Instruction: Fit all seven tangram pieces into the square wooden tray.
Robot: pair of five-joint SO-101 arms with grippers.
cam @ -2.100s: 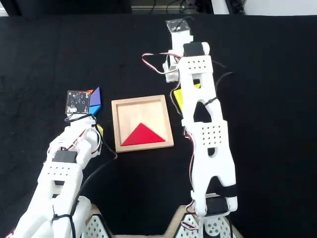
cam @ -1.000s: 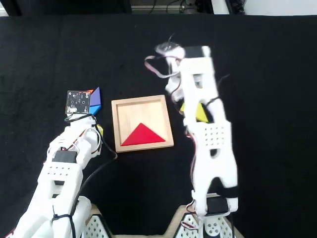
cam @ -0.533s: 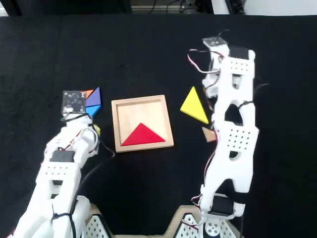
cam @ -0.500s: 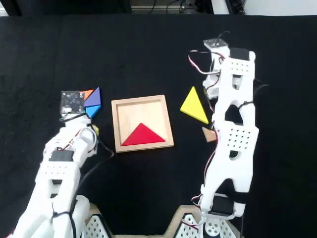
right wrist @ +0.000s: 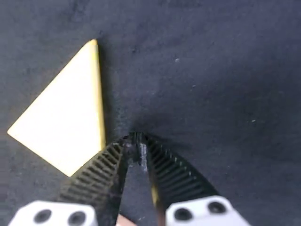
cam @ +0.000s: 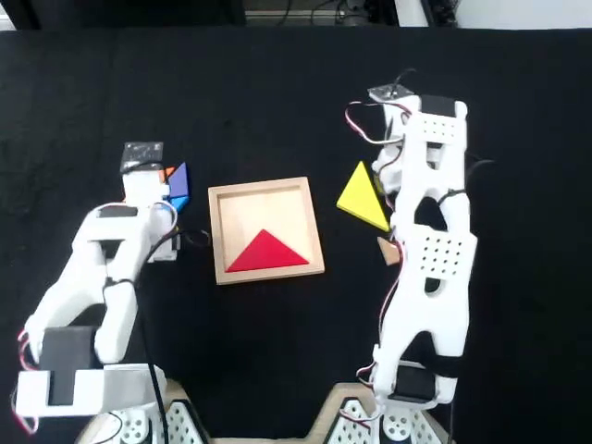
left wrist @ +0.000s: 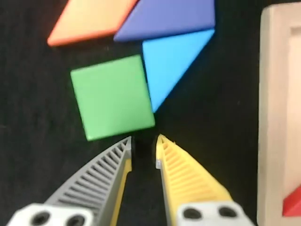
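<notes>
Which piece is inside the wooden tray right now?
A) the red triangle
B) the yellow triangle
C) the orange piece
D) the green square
A: the red triangle lies inside the wooden tray, while the yellow triangle and the green square lie outside it.

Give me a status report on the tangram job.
Left gripper slightly open, empty, by green square. Right gripper shut, empty, beside yellow triangle. Tray holds red triangle alone. Path to tray unobstructed.
</notes>
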